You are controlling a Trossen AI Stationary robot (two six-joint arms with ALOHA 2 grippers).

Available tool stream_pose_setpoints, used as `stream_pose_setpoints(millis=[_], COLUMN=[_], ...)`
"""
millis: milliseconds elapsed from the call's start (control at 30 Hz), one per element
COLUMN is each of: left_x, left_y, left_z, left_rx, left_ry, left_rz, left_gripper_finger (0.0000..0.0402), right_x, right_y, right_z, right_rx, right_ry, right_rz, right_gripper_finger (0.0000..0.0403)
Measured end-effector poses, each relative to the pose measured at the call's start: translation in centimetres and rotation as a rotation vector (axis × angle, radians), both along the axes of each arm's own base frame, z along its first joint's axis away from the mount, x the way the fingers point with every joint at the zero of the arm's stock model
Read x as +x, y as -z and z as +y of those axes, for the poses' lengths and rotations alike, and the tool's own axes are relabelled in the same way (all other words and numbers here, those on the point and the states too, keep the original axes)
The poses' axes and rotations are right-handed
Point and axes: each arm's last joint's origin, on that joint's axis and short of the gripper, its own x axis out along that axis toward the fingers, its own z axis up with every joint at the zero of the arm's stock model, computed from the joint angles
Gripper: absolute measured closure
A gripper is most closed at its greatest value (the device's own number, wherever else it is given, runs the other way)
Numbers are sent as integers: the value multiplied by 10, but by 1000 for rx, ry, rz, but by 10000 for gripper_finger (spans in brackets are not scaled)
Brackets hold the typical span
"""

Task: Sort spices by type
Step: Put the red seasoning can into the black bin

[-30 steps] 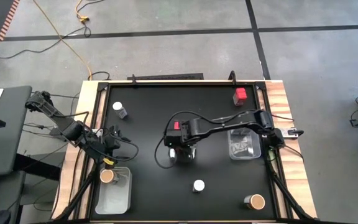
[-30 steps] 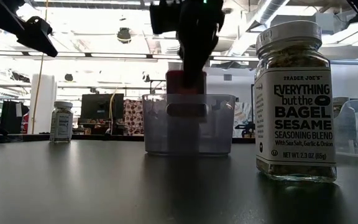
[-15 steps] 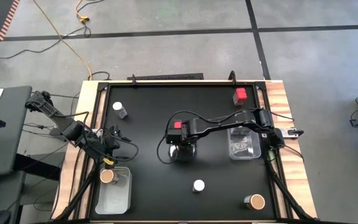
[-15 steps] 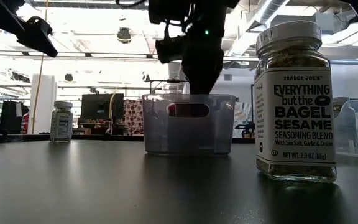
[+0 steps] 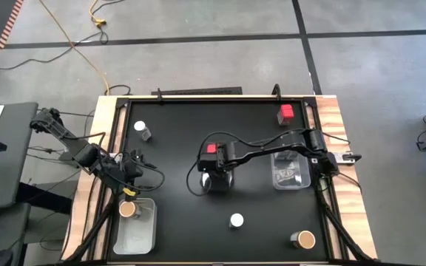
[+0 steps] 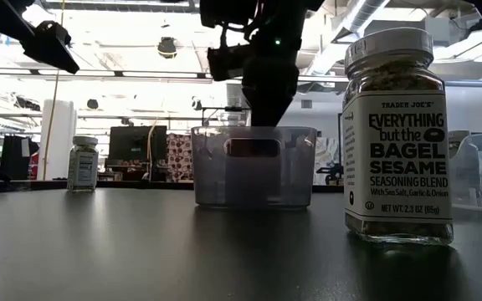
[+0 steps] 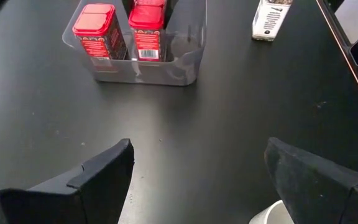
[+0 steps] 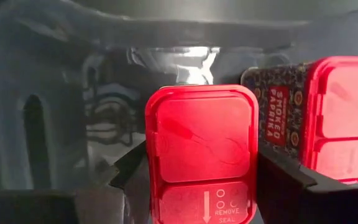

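Note:
My right gripper (image 5: 217, 179) reaches down into the clear middle bin (image 7: 166, 68) and is shut on a red square-topped spice tin (image 8: 201, 143). A second red tin (image 8: 347, 118) stands in the bin beside it, on the far side (image 7: 95, 28). My left gripper (image 7: 197, 180) hangs open near the table's left edge (image 5: 129, 181), above a tan-topped jar (image 5: 127, 209) that stands in the left bin (image 5: 145, 233). A white-lidded jar (image 5: 236, 220), another (image 5: 142, 130), a tan-topped jar (image 5: 302, 239) and a red tin (image 5: 286, 113) stand on the table. My right gripper pinches the red tin by two opposite side walls just under its lid (image 8: 160, 186), coming from above and pointing down. The tin is upright inside the bin (image 6: 252, 148). Whether its base rests on the bin floor I cannot tell.
A clear bin (image 5: 289, 170) with silvery jars sits near the table's right edge. In the low view a large seasoning jar (image 6: 397, 134) stands close to the camera and a small jar (image 6: 82, 163) farther left. Open black tabletop (image 5: 176, 214) lies between the bins.
My right gripper has gone down with the red tin. A second ago the tin was above the bin's rim; now it is inside the bin, beside the other red tin.

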Motion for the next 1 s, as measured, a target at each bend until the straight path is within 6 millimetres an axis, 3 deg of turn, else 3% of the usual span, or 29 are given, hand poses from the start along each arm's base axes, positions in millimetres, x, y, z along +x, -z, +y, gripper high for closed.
stream_pose_setpoints(millis=[167, 367, 1000], left_x=[0, 0, 0], left_y=[0, 0, 0], left_z=[0, 0, 0], left_rx=[-1, 0, 6], left_ry=[0, 1, 4], left_rz=[-1, -1, 0], left_gripper_finger=[56, 56, 56], right_x=[1, 1, 3], right_y=[0, 0, 0], right_z=[-8, -8, -8], right_rx=[-4, -8, -5], right_ry=[0, -14, -7], right_rz=[-2, -1, -19], right_gripper_finger=[161, 140, 134])
